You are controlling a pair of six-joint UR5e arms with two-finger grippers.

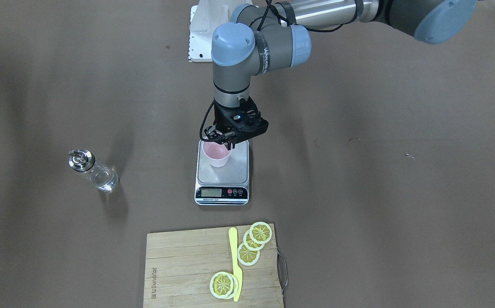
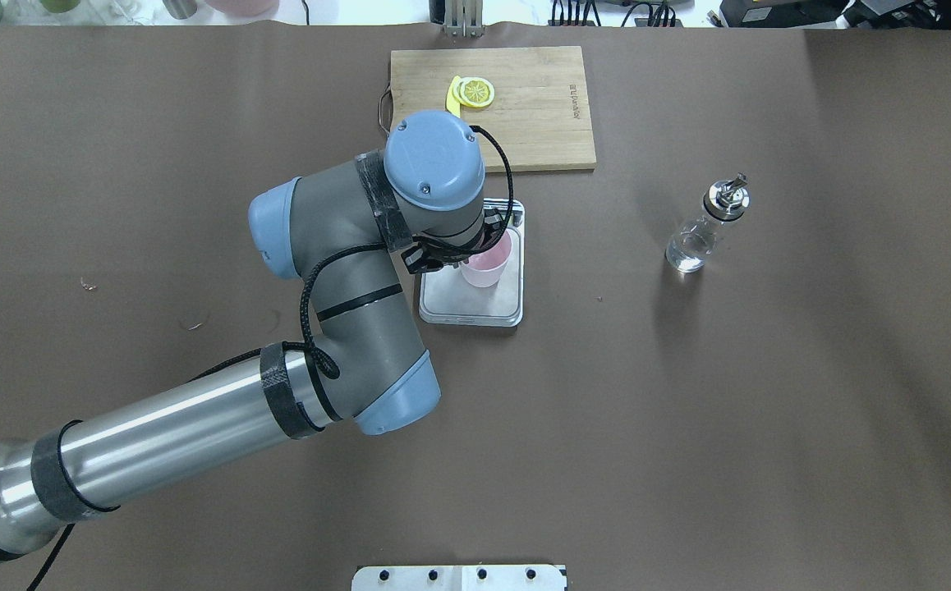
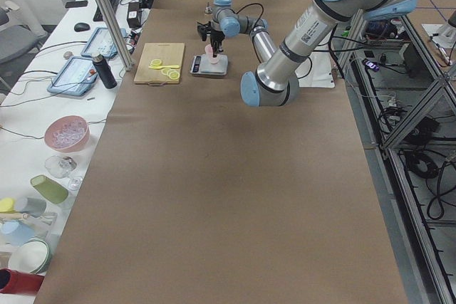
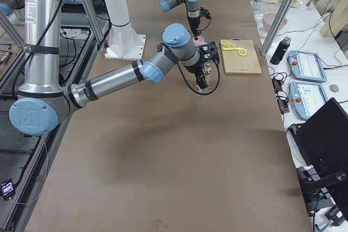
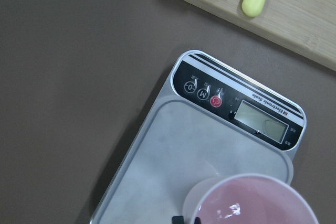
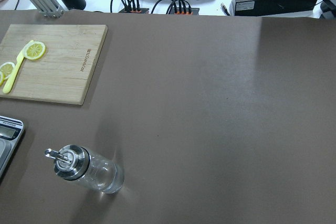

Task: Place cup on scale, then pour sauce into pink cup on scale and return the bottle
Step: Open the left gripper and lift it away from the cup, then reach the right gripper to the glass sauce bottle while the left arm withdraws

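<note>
The pale pink, tapered cup (image 1: 217,157) stands upright on the grey platform of the scale (image 1: 235,172), directly beneath the left pincer (image 1: 222,137). I cannot tell whether it clasps the rim or is released.

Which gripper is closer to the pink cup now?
Left. The left gripper is at the rim of the cup, above the scale; the right gripper hangs far off, beyond the bottle.

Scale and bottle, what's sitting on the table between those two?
Nothing. In the overhead exterior view, the stretch between the scale and the bottle is bare brown table, apart from a tiny speck.
</note>
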